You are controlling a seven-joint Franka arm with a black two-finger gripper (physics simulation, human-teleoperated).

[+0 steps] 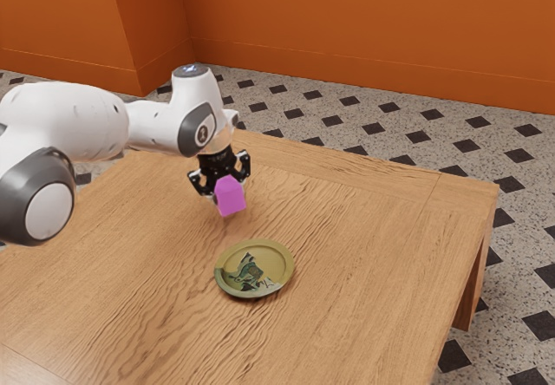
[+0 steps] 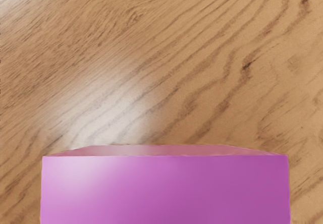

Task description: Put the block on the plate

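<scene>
The gripper (image 1: 226,184) pinches the block (image 1: 231,198), away from the plate (image 1: 284,257); too early release could make it miss the plate.

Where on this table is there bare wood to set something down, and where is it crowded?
One free patch lies between the plate and the table edge at the exterior view's right; another borders the plate toward that view's lower left. It's tighter beyond the plate, where the end effector grips the block.
</scene>
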